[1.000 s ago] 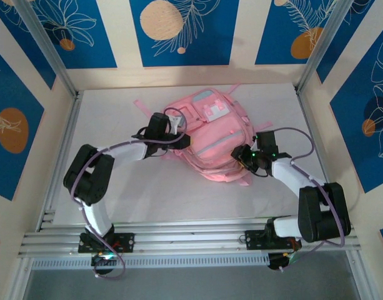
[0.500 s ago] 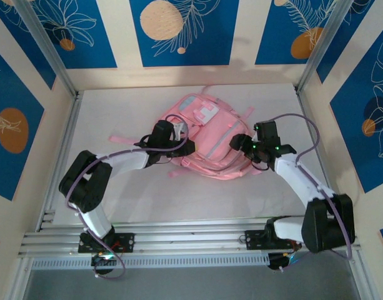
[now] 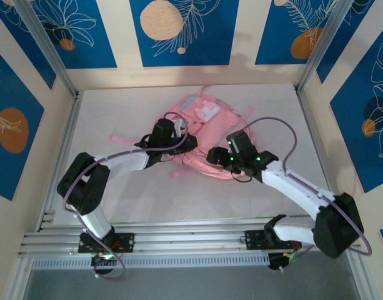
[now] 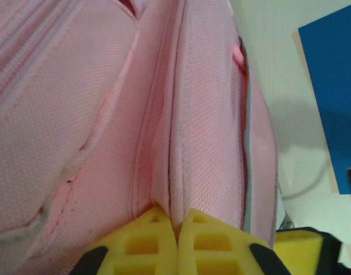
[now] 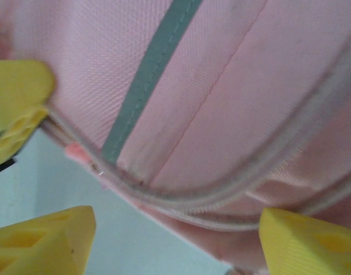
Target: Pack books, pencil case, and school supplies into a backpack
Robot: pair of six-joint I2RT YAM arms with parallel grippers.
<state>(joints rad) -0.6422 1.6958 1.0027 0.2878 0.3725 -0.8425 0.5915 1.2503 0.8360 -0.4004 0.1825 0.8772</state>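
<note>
L gripper (image 3: 185, 142) clamped tight on a fold of the pink backpack (image 3: 207, 132) at its left side, yellow fingertips (image 4: 146, 240) meeting on the fabric. Backpack lies flat mid-table (image 3: 272, 106), pockets up, btwn the two arms. R gripper (image 3: 215, 156) sits at the bag's near edge, jaws spread wide, piped seam (image 5: 221, 189) just above them, no grip on it.

A robot lab cell is indicated by a white table (image 3: 147, 194) boxed in by aluminium posts (image 3: 44, 47) and printed blue panels (image 3: 182, 31), with rails (image 3: 191, 240) at its near edge.
</note>
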